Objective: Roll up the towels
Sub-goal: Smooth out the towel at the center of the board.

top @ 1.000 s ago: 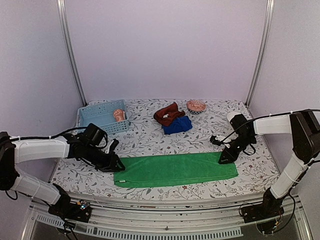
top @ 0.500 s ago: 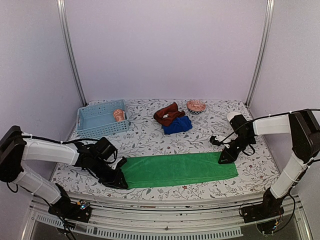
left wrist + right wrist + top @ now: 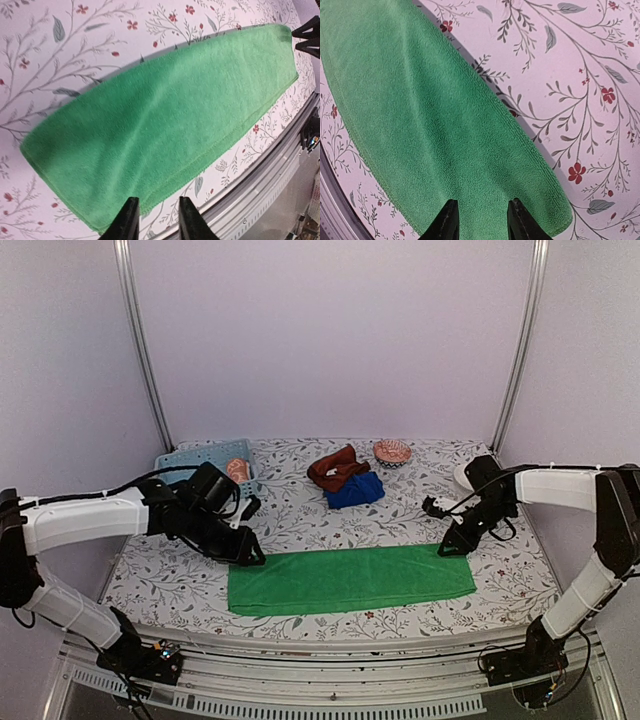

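Note:
The green towel (image 3: 350, 580) lies flat as a long folded strip near the table's front; it also fills the left wrist view (image 3: 165, 115) and the right wrist view (image 3: 435, 125). My left gripper (image 3: 250, 554) is at the towel's far left corner, open, with the towel's hem and bare table between its fingers (image 3: 157, 216). At the far right corner my right gripper (image 3: 455, 544) is open over the cloth (image 3: 481, 216), holding nothing. A rust-brown towel (image 3: 335, 468) lies bunched on a blue towel (image 3: 357, 490) at the back. The orange patterned towel (image 3: 238, 470) sits in the basket.
A light blue slotted basket (image 3: 190, 468) stands at the back left, partly behind my left arm. A small patterned bowl (image 3: 392, 451) is at the back right. The metal front rail (image 3: 280, 165) runs just beyond the towel's near edge.
My left gripper swung from the towel's left edge to its near left corner, then up to the far left corner. The right gripper rose slightly over the far right corner.

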`<state>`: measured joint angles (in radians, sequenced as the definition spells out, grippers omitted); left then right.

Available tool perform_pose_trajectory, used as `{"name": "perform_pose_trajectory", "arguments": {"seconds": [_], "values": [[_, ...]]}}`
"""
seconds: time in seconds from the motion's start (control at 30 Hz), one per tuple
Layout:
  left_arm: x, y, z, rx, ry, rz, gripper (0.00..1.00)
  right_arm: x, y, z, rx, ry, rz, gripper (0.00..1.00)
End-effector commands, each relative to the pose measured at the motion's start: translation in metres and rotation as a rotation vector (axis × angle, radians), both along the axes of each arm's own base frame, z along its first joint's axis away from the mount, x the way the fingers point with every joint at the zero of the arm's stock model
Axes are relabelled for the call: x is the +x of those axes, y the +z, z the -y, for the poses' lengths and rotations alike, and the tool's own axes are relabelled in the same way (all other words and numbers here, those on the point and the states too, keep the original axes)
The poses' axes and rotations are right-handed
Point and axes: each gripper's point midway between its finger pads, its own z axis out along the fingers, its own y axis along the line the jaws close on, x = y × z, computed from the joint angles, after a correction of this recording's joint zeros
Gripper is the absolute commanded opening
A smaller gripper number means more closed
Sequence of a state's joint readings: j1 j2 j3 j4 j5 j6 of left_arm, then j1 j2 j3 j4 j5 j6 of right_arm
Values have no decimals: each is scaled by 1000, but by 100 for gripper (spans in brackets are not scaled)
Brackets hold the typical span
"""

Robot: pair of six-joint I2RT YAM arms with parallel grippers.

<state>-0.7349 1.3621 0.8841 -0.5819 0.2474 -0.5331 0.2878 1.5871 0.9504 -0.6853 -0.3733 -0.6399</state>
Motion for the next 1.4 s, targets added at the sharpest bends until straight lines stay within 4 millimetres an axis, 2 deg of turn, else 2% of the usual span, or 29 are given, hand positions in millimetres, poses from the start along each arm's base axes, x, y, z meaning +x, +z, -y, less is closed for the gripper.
{"name": "perform_pose_trajectory", "arguments": {"seconds": [0.0,0.07,0.1,0.17,0.3,0.43,0.57,0.63,0.7,0.83,0.9,0.97,1.03,1.13,1.27,1.37], "values": [[52,-16,-33,140,143,99,19,12,12,-3,3,-31,7,31],[67,-30,-36,132,176,96,0,19,0,5,-57,-60,-10,21],[71,-36,-36,122,177,101,0,21,-6,10,-88,-81,-24,14],[74,-49,-32,97,168,98,0,21,-19,20,-144,-105,-38,11],[73,-81,-47,142,214,50,0,19,-38,45,-244,-155,-53,9],[64,-111,-67,223,248,-2,0,27,-45,61,-263,-213,-62,9],[58,-125,-80,275,274,-26,0,36,-51,69,-278,-221,-52,8],[59,-121,-80,270,281,-14,0,40,-48,74,-282,-235,-52,9],[63,-110,-76,243,287,7,0,42,-34,70,-241,-240,-45,9],[75,-76,-56,124,247,82,0,42,-5,52,-128,-204,-29,11],[80,-59,-50,86,238,127,0,45,0,48,-105,-204,-28,12],[86,-45,-49,66,242,169,0,47,-5,48,-111,-206,-37,12],[88,-40,-48,62,245,189,0,49,-15,52,-137,-213,-53,12],[88,-46,-50,93,237,174,9,49,-33,63,-212,-230,-78,12],[82,-52,-41,70,185,153,16,52,-50,84,-335,-247,-62,12],[79,-51,-34,49,151,159,20,67,-54,98,-414,-281,-17,12]]}}
